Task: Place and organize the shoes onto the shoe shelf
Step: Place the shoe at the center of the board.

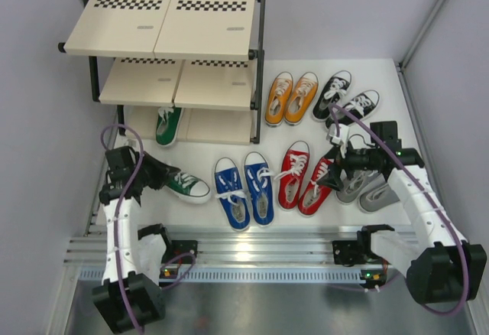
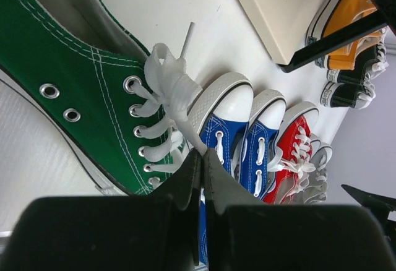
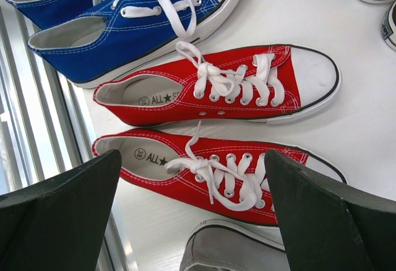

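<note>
Top view: the left claw (image 1: 159, 176) lies closed beside a green shoe (image 1: 189, 187) on the tabletop (image 1: 229, 147), on the near side of the shoe shelf (image 1: 164, 21). Left wrist view: its tips meet on what seems to be that shoe's lace (image 2: 173, 91). Right wrist view: the right claw (image 3: 193, 159) gapes wide above 2 red shoes (image 3: 210, 85), holding nothing.

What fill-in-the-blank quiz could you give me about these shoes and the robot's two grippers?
1. The only shoe already on the shoe shelf is coloured ____.
2. The right gripper, wide open, hovers over the ____ pair.
3. The left gripper, beside the green shoe on the table, is ____.
4. In the top view, just right of the orange pair sits the ____ pair.

Missing words: green; red; shut; black.
</note>
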Controlling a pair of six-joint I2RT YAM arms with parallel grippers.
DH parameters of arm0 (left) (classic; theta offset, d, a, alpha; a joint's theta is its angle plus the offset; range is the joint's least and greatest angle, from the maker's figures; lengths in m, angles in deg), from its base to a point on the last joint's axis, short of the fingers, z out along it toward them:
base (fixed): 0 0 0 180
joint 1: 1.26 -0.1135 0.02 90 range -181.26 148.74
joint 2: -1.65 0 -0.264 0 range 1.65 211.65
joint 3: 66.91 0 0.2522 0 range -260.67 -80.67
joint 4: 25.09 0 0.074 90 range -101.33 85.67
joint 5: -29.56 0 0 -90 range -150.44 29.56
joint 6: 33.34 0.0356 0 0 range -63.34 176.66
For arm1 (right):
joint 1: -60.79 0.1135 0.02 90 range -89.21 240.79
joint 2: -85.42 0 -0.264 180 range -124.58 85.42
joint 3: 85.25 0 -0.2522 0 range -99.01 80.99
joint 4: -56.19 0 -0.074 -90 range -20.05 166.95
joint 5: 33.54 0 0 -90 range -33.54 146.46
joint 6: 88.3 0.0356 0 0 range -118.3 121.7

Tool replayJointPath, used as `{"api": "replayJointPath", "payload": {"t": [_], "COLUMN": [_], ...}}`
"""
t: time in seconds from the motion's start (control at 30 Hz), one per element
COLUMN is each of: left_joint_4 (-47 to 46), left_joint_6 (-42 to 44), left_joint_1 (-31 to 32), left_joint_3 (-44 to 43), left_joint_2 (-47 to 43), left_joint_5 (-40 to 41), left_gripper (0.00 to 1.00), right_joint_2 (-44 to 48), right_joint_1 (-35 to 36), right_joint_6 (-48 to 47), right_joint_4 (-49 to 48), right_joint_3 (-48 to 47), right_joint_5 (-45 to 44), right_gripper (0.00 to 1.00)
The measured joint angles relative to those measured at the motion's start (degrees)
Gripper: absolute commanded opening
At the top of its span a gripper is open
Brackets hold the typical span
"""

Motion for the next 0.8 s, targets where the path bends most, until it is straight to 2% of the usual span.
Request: {"api": "replayJointPath", "payload": {"t": [0.07, 0.1, 0.17, 0.2, 0.3, 0.33, 0.47, 0.57, 0.8], "left_joint_4": [-0.87, -1.29, -1.95, -2.08, -3.54, -3.63, -3.58, -3.48, -3.37], "left_joint_6": [-0.33, -0.28, 0.48, 1.05, 4.2, 5.2, 9.14, 11.23, 12.2], "left_joint_1": [0.09, 0.17, 0.24, 0.24, 0.28, 0.33, 0.46, 0.48, 0.35], "left_joint_3": [1.38, 1.84, 2.47, 2.51, 2.38, 2.19, -1.18, -5.27, -12.59], "left_joint_2": [-0.02, -0.02, -0.02, -0.02, -0.83, -1.18, -1.36, -0.57, 6.23], "left_joint_5": [-0.11, -0.33, -1.09, -1.57, -3.58, -3.8, -2.05, 1.64, 18.88], "left_gripper": [0.0, 0.04, 0.21, 0.43, 0.6, 0.71, 0.73, 0.7, 0.7], "right_joint_2": [0.0, 0.0, 0.0, 0.0, 0.0, 0.0, 0.0, 0.0, 0.09], "right_joint_1": [0.13, 0.15, 0.24, 0.31, 0.35, 0.37, 0.37, 0.37, 0.37], "right_joint_6": [0.04, 0.07, 0.11, 0.11, 0.13, 0.13, 0.11, 0.09, -0.11], "right_joint_4": [-0.02, -0.02, -0.04, -0.02, -0.04, -0.04, -0.04, -0.04, -0.02], "right_joint_3": [0.0, 0.0, 0.0, 0.0, 0.0, 0.0, 0.0, 0.0, 0.0], "right_joint_5": [0.0, -0.02, -0.02, -0.02, -0.02, -0.02, -0.04, -0.04, -0.04], "right_gripper": [0.99, 1.0, 0.99, 0.99, 0.99, 1.0, 0.99, 0.99, 0.99]}}
